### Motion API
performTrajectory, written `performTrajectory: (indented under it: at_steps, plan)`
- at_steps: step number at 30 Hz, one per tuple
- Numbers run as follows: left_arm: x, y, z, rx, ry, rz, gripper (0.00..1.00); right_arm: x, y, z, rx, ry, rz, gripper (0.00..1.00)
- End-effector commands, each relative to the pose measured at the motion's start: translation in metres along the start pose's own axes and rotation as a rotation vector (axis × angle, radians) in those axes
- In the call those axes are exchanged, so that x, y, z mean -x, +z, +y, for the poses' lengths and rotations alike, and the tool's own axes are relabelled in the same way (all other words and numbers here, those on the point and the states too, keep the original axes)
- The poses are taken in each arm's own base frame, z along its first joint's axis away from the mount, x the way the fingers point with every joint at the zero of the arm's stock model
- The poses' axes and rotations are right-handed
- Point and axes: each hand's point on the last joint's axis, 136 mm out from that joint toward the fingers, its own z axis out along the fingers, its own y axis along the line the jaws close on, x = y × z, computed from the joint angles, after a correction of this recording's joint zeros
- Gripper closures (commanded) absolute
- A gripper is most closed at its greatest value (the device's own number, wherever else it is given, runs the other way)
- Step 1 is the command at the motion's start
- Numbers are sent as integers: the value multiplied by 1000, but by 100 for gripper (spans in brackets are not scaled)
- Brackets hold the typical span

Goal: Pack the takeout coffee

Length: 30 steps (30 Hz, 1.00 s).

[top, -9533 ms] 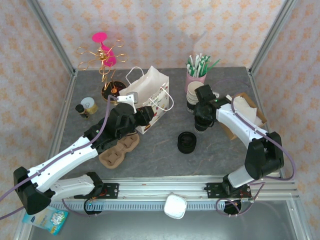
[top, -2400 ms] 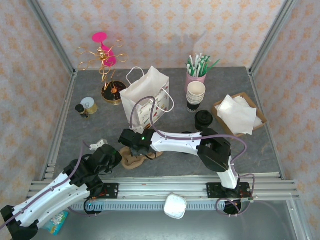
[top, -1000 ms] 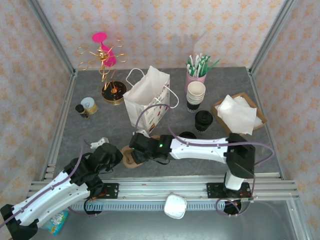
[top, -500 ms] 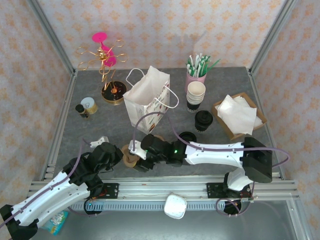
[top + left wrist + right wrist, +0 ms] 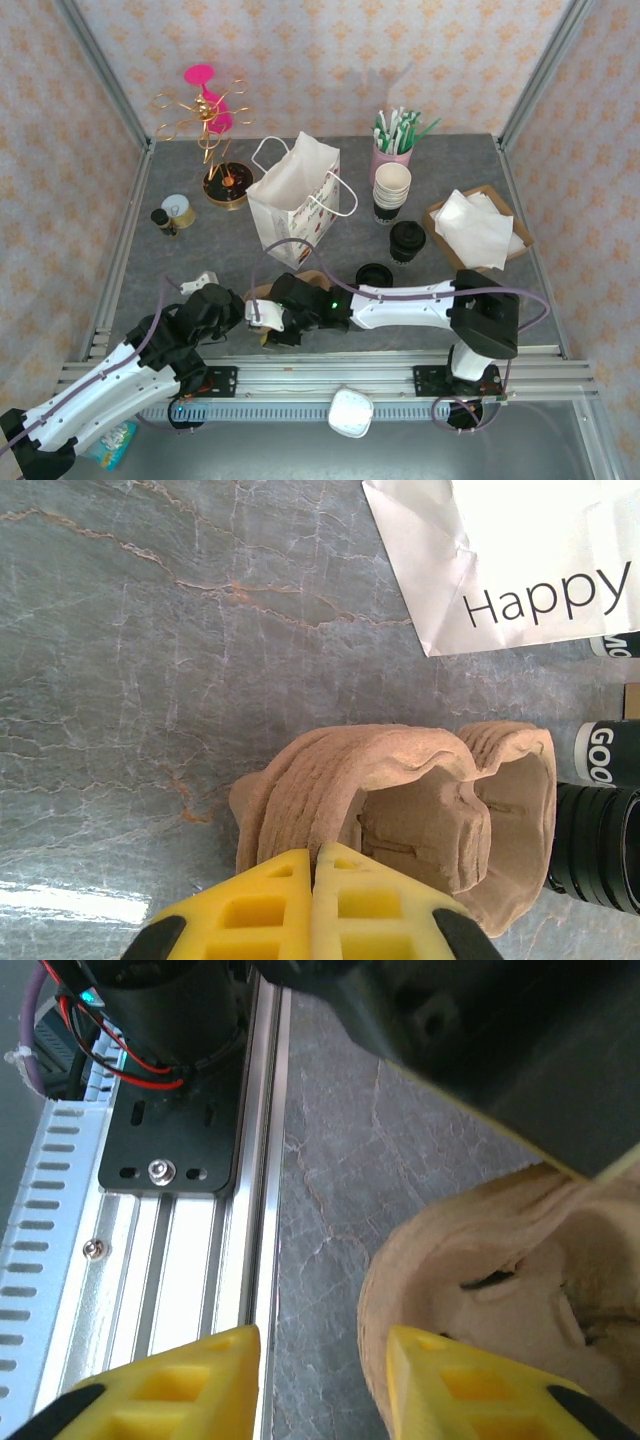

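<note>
The left gripper [image 5: 311, 860] has its jaws pressed tight together, with the tips right at the edge of the brown tray [image 5: 400, 790]; it is hard to tell if they pinch it. The right gripper [image 5: 322, 1348] has its jaws a little way apart, and one finger [image 5: 450, 1380] is right at the tray's rim. The coffee [image 5: 407, 241] stands upright well away from both, just beside the box [image 5: 435, 217].

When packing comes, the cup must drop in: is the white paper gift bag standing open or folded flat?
Standing open: the white paper gift bag is upright, its two handles apart and its mouth spread.
</note>
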Motion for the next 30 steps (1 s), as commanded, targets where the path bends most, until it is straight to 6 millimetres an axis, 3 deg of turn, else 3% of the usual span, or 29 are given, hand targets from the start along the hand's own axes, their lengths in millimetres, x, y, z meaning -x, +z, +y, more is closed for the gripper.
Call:
performTrajectory:
  at_steps: [1,13,21,30]
  plan:
    - [11,-6,-11,-30,8,-43,100,24,-2,-7,-28,-51,-61,67]
    - [11,-6,-11,-31,6,-46,100,16,8,-25,-99,-11,-20,70]
    - [12,-7,-9,-23,8,-52,100,14,7,-25,-80,16,-23,77]
    - [12,-7,-12,-29,5,-52,100,6,9,-30,-95,48,-7,74]
